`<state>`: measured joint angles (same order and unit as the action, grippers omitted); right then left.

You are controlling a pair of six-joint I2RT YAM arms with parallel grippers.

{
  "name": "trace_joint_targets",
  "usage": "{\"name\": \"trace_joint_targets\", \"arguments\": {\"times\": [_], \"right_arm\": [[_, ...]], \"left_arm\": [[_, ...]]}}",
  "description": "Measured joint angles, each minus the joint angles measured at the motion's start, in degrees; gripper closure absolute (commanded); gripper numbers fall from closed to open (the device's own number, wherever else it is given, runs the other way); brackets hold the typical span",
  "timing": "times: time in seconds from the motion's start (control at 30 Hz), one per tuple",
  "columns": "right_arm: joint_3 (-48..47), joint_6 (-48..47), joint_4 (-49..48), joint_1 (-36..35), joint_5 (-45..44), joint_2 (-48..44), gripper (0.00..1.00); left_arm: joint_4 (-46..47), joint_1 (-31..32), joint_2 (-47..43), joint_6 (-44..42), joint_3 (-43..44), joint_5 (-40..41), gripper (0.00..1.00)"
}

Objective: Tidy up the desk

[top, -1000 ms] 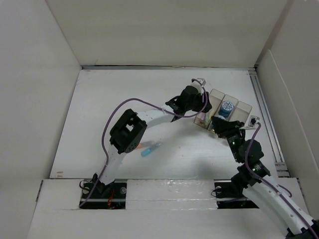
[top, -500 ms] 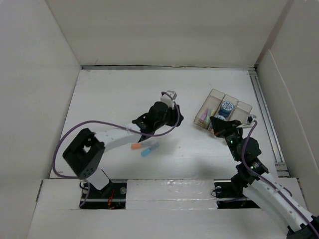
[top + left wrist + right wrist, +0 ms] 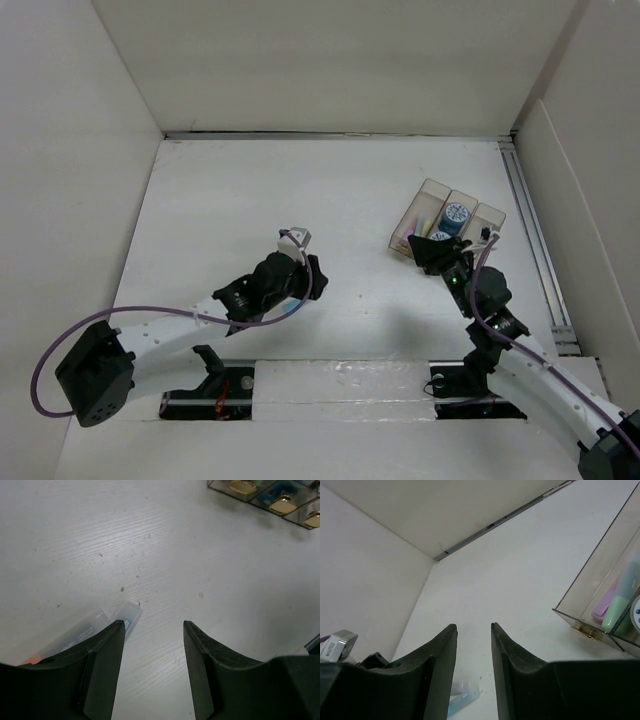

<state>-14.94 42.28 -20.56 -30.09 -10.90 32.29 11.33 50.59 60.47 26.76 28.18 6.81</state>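
Open desk [image 3: 250, 190] left of tray [image 3: 488, 218]

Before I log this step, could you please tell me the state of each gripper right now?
Left gripper: open, holding nothing.
Right gripper: open by a narrow gap, holding nothing.

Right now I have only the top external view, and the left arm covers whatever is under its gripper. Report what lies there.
Observer: In the left wrist view a translucent-capped marker lies on the desk beside one finger of the left gripper, outside its open, empty jaws.
Operator: Now the other side.
Observer: The right wrist view shows the right gripper with jaws apart and empty, beside the tray.
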Motion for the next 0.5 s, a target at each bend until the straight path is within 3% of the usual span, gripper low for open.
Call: {"name": "trace_joint_targets", "arguments": {"times": [0.5], "right_arm": [[-0.02,-0.07,-0.96,-0.07,2.16,3.1,0.6]], "left_arm": [[-3.96,0.07,5.81,1.92,-1.9,2.86,0.55]]}}
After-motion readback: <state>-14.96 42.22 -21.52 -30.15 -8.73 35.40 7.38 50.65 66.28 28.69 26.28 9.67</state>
